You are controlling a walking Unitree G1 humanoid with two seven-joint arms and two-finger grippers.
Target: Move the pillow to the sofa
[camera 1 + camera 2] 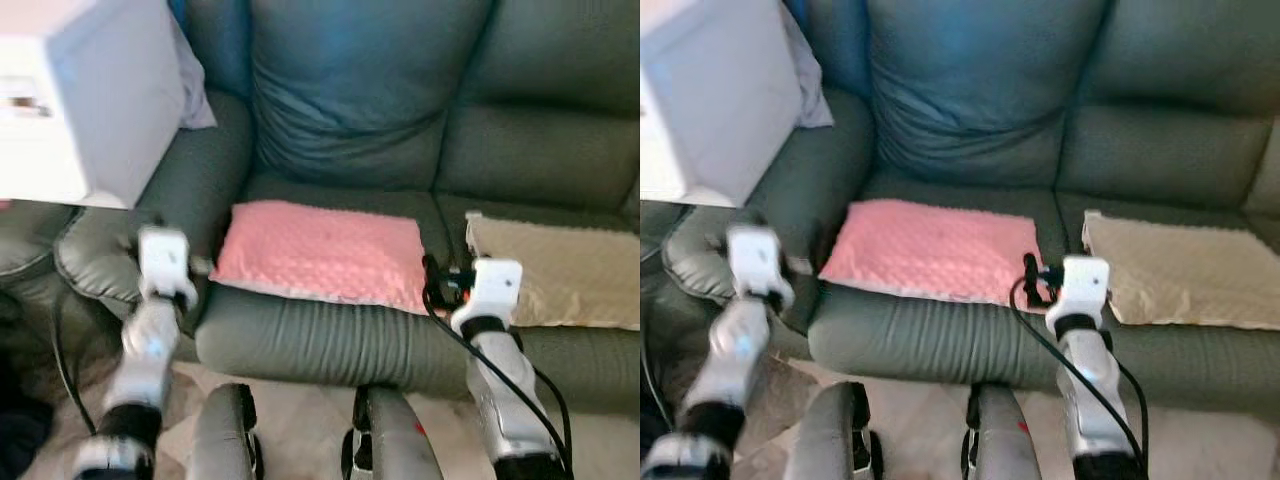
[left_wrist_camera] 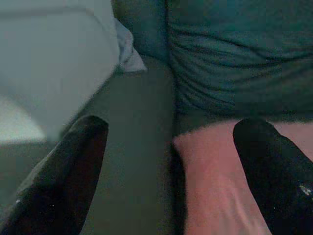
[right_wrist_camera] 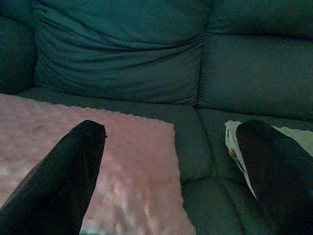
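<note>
A pink pillow lies flat on the left seat of the dark green sofa. My left gripper is open by the pillow's left edge, next to the sofa's armrest, with nothing between its fingers. My right gripper is open at the pillow's right front corner, and its black fingers sit just beside the pink fabric. Neither gripper holds the pillow.
A beige pillow lies on the sofa's right seat, close to my right gripper. A large white box stands over the left armrest. A blue-green back cushion leans behind the pink pillow. My legs stand against the sofa's front.
</note>
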